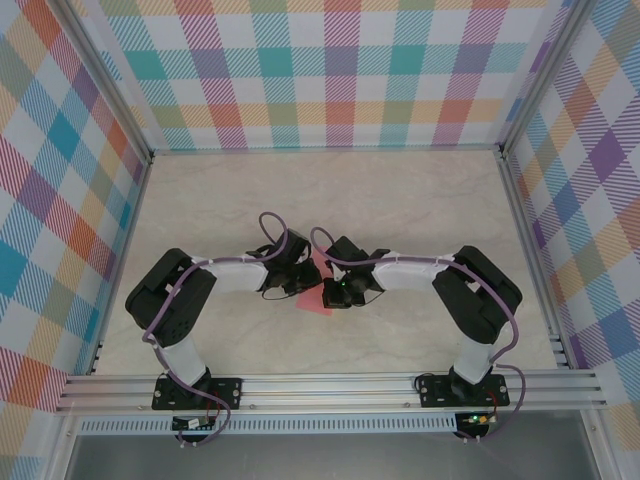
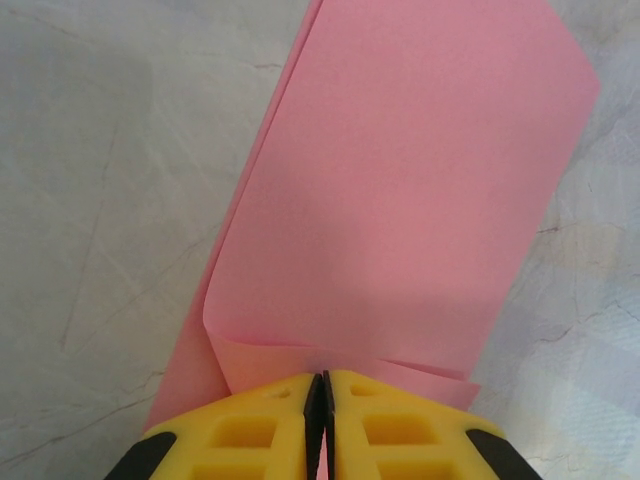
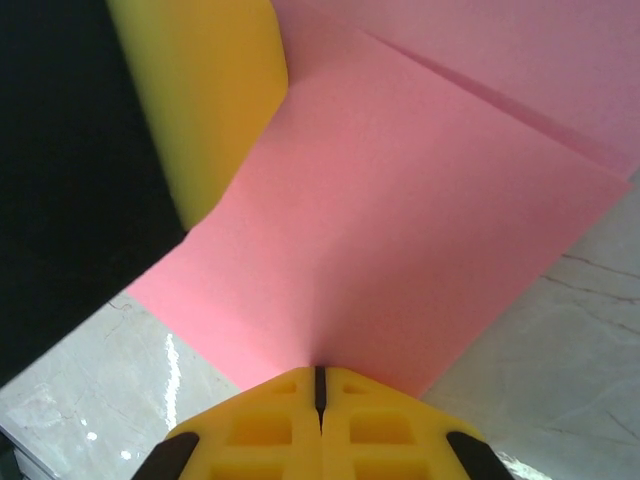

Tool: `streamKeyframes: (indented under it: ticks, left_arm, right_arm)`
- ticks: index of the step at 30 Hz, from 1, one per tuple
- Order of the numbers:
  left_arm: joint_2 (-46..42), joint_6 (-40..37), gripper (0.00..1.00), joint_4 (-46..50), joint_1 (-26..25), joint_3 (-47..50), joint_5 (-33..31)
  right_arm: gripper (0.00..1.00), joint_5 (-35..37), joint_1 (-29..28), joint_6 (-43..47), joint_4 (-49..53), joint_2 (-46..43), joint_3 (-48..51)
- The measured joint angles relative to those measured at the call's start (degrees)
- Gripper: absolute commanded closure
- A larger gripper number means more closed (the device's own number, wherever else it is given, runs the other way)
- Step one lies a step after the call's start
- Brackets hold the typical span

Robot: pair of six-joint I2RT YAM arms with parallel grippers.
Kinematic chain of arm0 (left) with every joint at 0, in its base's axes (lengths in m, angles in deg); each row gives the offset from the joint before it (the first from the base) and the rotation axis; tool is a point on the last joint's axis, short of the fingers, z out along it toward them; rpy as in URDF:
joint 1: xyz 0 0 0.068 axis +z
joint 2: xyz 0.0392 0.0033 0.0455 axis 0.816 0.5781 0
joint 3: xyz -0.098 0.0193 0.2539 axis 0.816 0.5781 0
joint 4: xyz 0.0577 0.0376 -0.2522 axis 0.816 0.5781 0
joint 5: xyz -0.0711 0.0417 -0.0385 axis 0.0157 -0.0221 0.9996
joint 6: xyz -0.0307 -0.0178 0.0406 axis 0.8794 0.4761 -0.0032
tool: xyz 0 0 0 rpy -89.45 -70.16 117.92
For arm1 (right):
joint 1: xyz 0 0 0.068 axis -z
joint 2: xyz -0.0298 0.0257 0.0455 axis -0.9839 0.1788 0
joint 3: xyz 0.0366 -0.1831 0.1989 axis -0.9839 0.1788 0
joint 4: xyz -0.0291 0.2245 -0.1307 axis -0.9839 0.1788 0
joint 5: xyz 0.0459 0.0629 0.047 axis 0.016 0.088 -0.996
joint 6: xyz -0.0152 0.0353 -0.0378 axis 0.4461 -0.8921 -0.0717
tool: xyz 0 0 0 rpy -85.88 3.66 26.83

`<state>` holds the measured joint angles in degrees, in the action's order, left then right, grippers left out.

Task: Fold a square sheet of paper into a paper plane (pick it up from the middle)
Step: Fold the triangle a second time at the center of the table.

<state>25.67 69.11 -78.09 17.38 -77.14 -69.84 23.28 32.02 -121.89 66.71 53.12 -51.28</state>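
1. From above, my two arms bend inward and meet at the middle of the table (image 1: pixel 420 200). My left gripper (image 1: pixel 298 283) and right gripper (image 1: pixel 336 292) face each other, with the paper (image 1: pixel 318 286) between them. Only a small pink strip of it shows between the black gripper bodies, so I cannot read the jaws from here.
2. At my left wrist, the left gripper (image 2: pixel 320 385) has its yellow fingers (image 2: pixel 250 430) slightly apart at the near edge of the paper (image 2: pixel 400 200). The paper is doubled over, with a rounded fold at its left side just beside the fingers. It runs away from me above the pale table (image 2: pixel 100 200).
3. At my right wrist, the right gripper (image 3: pixel 320 378) is closed, nipping the paper (image 3: pixel 400 230) at its near edge, where a faint crease runs into the jaws. A second layer peeks out at the upper right. A yellow finger (image 3: pixel 205 90) of my left gripper touches the paper at the upper left.
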Motion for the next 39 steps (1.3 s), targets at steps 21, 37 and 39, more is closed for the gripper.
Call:
streamKeyframes:
  ticks: [21,37,39]
  left_arm:
    - [-4.5,-4.0,0.91,-9.7,-1.7,8.9,5.2]
    - [-3.8,-5.0,0.92,-5.1,-1.2,6.3,3.0]
    - [-3.0,-6.1,0.92,-3.2,-0.5,4.9,4.2]
  right_arm:
    - [0.97,-0.4,0.2,-1.3,-0.5,0.0,0.3]
    - [0.97,-0.7,0.4,-1.1,-1.6,0.0,1.2]
    - [0.97,-0.7,0.4,-0.8,-1.7,0.0,1.3]
